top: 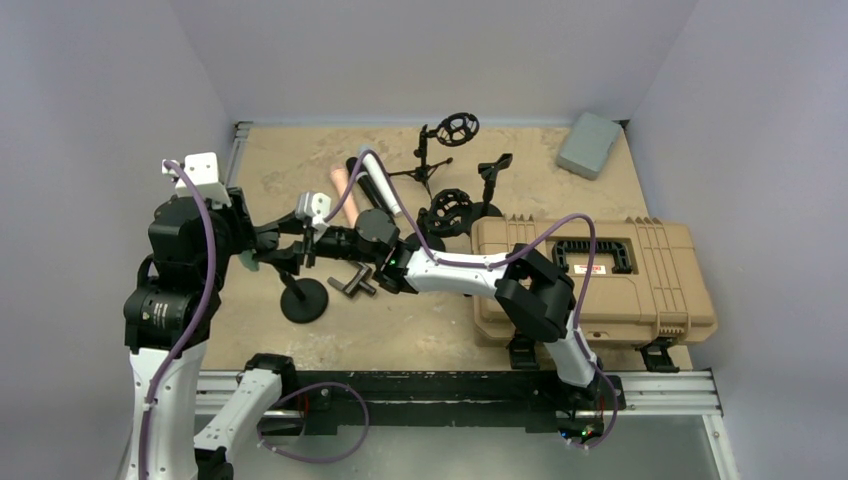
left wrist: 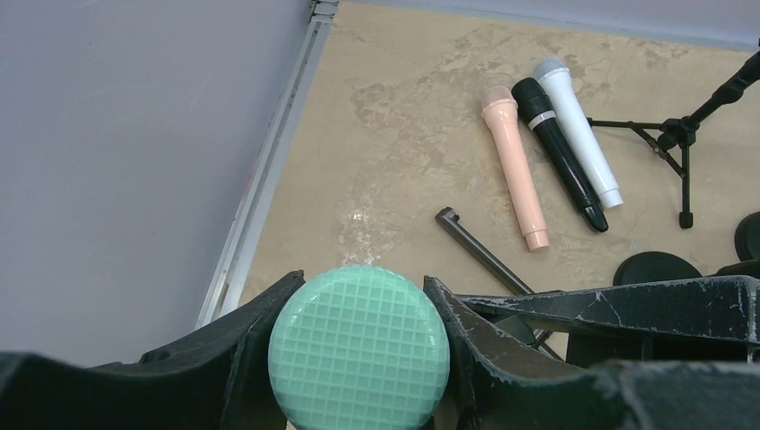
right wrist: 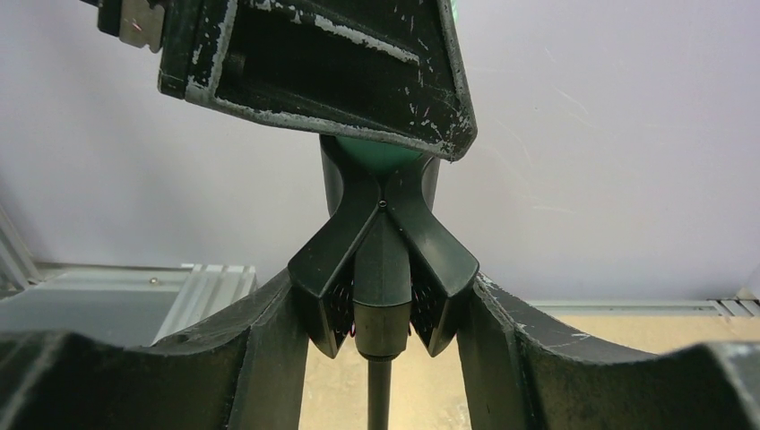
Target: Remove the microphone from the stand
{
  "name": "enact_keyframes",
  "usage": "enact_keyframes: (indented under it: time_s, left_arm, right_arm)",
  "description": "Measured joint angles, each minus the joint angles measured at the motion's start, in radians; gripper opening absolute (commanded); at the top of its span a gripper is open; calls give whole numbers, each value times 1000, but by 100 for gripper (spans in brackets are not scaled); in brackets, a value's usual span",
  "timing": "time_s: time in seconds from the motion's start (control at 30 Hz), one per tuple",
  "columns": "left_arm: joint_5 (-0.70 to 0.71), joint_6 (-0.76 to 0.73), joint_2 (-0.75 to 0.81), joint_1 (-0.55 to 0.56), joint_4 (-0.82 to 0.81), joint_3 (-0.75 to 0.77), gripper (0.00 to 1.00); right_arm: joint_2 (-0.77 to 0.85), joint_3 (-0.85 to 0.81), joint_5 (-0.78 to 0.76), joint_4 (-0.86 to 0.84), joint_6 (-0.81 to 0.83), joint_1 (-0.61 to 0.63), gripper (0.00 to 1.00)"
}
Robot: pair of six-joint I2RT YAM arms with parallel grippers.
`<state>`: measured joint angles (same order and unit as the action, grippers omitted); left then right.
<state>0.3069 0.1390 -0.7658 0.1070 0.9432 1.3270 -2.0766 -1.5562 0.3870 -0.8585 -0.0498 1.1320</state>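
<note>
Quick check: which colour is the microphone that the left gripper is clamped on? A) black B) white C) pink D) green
D: in the left wrist view the left gripper is closed on both sides of the green microphone, on its gridded head.

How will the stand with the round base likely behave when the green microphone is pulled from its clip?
The stand could tip or lift, since its pole looks thin and its round base small. Its clip appears spring-loaded, so it probably grips the green microphone firmly. The right gripper flanking the clip may steady it.
</note>
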Motion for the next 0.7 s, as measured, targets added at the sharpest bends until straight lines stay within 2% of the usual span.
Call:
enact_keyframes:
  time_s: [0.57,0.6,0.63,0.67,0.7]
  left_arm:
    - [23,3,-37,0,103,111,0]
    - [23,3,-37,0,105,111,0]
    - [23,3,-38,0,106,111,0]
    - [24,3,-39,0,106,111,0]
    - [24,3,-39,0,106,111,0]
  right_arm:
    - [0,-48,-4,56,5,7,0]
    - [0,-48,-5,58,5,7,10]
    - [0,-48,-8,61,3,7,29]
    - [0,-48,-12,62,1,8,42]
    - [0,-47,-17,62,-3,8,50]
